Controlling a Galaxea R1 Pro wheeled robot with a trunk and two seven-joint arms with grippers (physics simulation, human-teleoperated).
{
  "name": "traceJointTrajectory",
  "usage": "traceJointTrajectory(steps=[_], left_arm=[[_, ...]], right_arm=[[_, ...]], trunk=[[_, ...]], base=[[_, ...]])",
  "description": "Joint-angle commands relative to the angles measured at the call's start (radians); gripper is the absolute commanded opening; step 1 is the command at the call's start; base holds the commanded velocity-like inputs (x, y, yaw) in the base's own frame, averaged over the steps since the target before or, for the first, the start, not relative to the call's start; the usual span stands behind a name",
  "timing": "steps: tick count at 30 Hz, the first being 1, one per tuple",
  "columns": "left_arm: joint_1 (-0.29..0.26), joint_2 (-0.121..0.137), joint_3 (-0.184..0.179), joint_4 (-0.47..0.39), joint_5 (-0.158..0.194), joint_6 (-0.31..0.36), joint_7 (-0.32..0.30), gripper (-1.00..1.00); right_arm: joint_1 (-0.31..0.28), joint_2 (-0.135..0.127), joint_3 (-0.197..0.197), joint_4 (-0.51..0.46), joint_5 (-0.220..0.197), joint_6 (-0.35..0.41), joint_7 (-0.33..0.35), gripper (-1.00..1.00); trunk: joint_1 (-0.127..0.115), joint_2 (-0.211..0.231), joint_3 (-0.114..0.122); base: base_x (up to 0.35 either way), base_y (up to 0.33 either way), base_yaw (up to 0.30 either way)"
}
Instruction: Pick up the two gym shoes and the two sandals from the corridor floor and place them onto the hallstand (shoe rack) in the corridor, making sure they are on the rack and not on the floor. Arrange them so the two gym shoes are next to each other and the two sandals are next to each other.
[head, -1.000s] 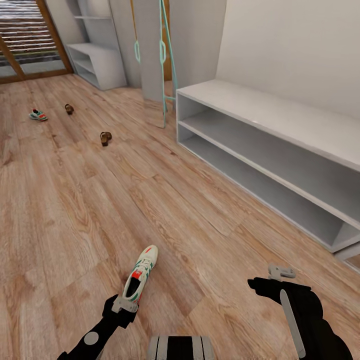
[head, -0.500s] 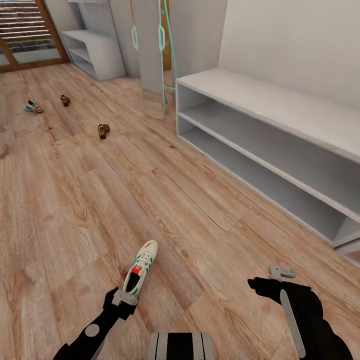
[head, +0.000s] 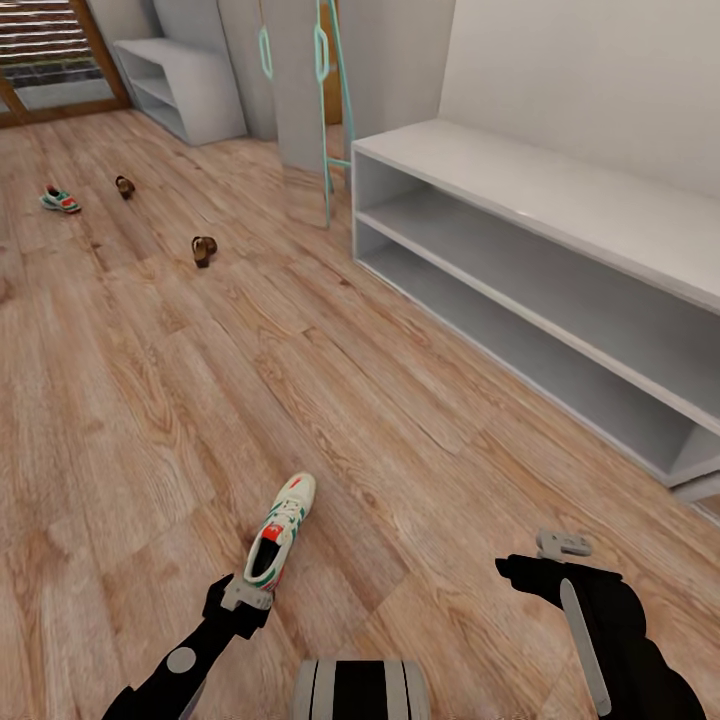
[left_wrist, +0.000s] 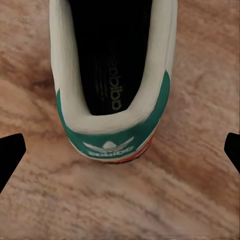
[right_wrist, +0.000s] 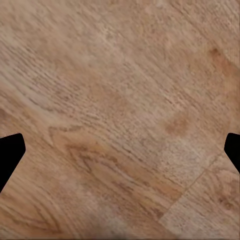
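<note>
showing two gym shoes, two sandals

Plain pale wall, a second white shelf unit far off, slatted window.

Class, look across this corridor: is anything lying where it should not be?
Yes. Four shoes lie scattered on the floor: one gym shoe near the left gripper, another far off, and two sandals apart. The hallstand holds none.

White bench-like shoe rack runs off frame right. Far dark-brown sandals upper left too small for strap detail.
</note>
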Motion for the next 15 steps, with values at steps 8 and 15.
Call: traceJointTrajectory(steps=[8,15], left_arm=[[0.0,0.001,-0.002,0.0,-0.006,-0.003,0.002,1.0],[0.0,0.001,-0.002,0.0,-0.006,-0.003,0.002,1.0]], right_arm=[[0.0,0.0,0.0,-0.001,-0.001,0.004,0.002,1.0],[0.0,0.0,-0.001,-0.001,-0.001,0.004,0.002,1.0]], trunk=[[0.003,-0.002,-0.043],[0.007,-0.004,-0.082]], base=[[0.0,0.0,0.0],[0.0,0.0,0.0]])
